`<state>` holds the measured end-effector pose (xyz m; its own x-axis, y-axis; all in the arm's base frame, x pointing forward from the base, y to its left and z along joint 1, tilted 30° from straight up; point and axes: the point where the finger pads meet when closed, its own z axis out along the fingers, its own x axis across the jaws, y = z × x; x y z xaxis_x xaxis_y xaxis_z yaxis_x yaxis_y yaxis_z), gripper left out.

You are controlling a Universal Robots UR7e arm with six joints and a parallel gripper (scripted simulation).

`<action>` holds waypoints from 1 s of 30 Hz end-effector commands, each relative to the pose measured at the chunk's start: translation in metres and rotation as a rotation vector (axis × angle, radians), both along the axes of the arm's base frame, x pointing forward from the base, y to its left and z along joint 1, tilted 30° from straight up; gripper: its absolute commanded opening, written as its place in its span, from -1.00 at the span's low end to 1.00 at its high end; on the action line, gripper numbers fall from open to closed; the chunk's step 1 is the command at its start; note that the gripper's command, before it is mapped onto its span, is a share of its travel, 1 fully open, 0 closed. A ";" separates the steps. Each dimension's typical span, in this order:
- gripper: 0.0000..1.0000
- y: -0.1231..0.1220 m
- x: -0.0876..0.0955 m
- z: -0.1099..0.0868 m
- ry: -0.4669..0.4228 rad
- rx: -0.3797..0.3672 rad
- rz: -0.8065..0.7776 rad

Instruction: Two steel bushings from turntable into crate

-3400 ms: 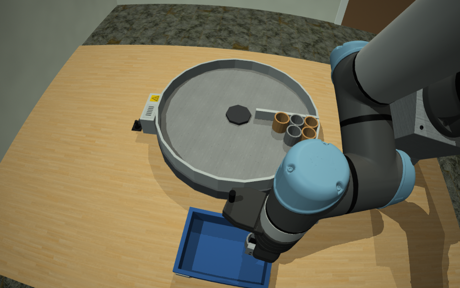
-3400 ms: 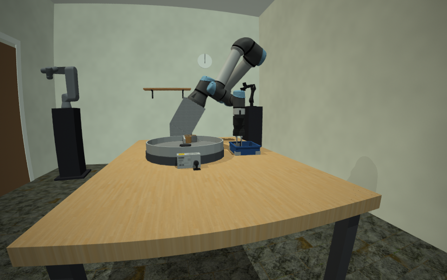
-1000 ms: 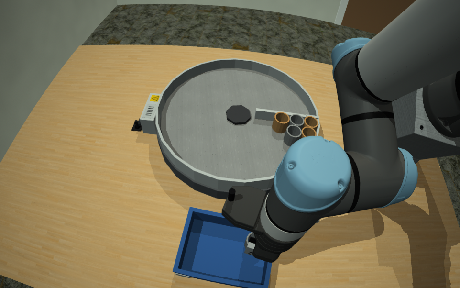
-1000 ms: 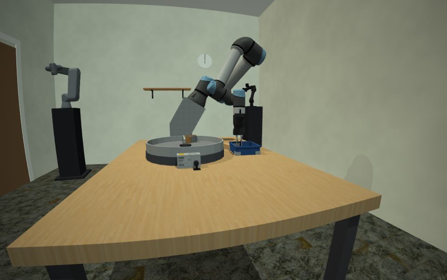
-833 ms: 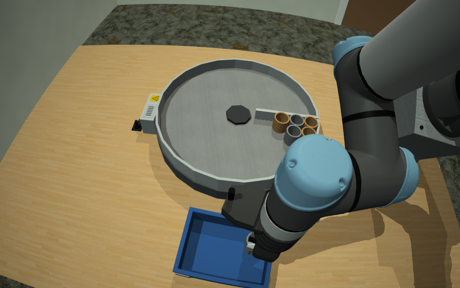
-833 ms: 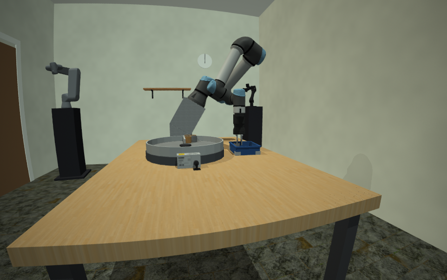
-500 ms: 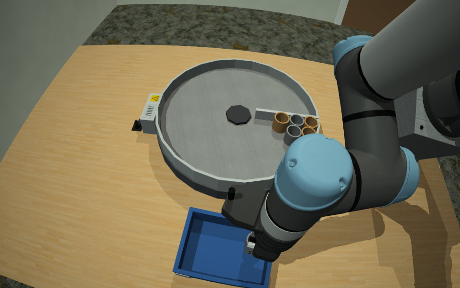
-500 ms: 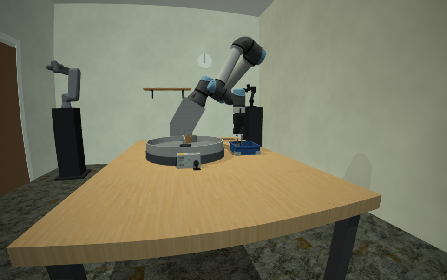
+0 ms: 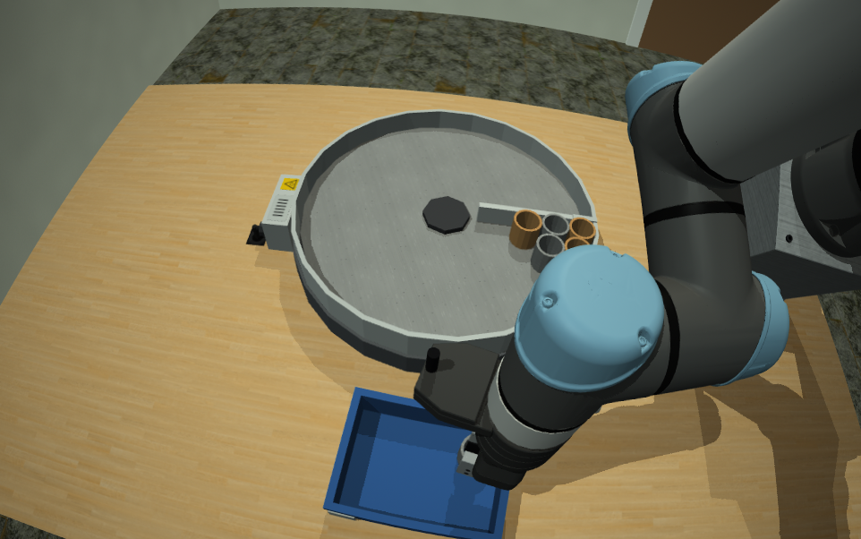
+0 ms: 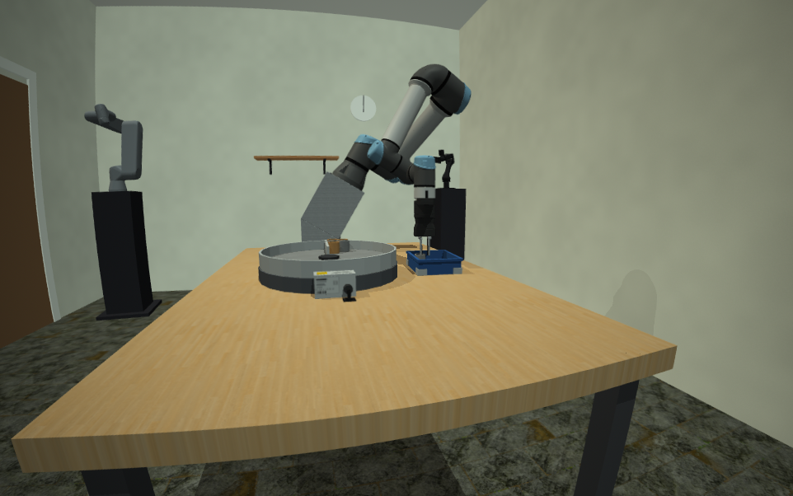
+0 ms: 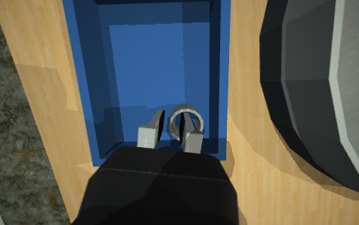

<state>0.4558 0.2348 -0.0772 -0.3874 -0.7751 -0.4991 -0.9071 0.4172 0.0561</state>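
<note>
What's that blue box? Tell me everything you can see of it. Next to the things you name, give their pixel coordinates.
The blue crate [image 9: 343,444] [image 10: 438,268] [image 11: 224,75] is rectangular, open-topped and smooth, plastic by its look, with raised walls and pale grey corner pieces [image 10: 420,272] low outside. It stands upright on the wooden table [image 9: 190,317] [image 10: 350,350] [image 11: 255,150], beside the turntable [image 9: 406,346] [image 10: 286,268] [image 11: 272,71]. A grey bushing [image 9: 463,449] [image 10: 420,255] [image 11: 185,106] shows within its outline, near one end; whether it touches the crate's floor, I cannot tell.

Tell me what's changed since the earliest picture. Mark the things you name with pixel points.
The grey metal fingers [image 9: 467,462] [image 10: 429,245] rose slightly; I can't tell whether anything was released. The grey steel bushing [image 9: 464,449] [image 10: 420,255] [image 11: 199,114] in the blue rectangular crate [image 9: 341,444] [image 10: 435,266] [image 11: 225,75] and the round grey turntable [image 9: 380,190] [image 10: 327,268] [image 11: 336,60] look unmoved.
</note>
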 end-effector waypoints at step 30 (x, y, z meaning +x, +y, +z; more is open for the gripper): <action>-0.05 -0.005 0.000 0.010 -0.004 -0.001 0.000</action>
